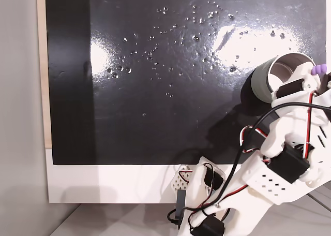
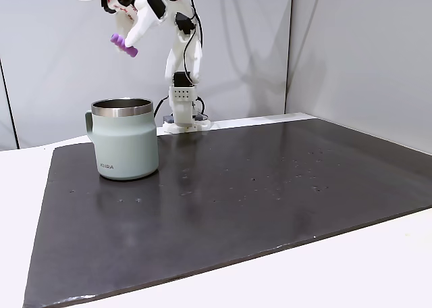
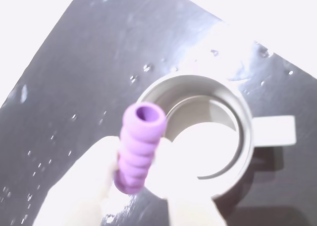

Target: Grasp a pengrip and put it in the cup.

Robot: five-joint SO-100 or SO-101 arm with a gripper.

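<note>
1. The gripper (image 2: 128, 43) is clamping the pengrip (image 2: 124, 45), holding it up in the air above the cup (image 2: 124, 140) in a fixed view
2. In the wrist view the pengrip (image 3: 139, 146) is sitting between the two pale fingers (image 3: 81, 186), its open end pointing toward the camera, with the cup (image 3: 242, 132) mouth just beneath it
3. The cup (image 1: 266, 80) is standing upright on the black mat (image 1: 170, 117), its handle (image 3: 275, 129) pointing right in the wrist view
4. The pengrip (image 1: 319, 69) is showing beside the cup rim in a fixed view
</note>
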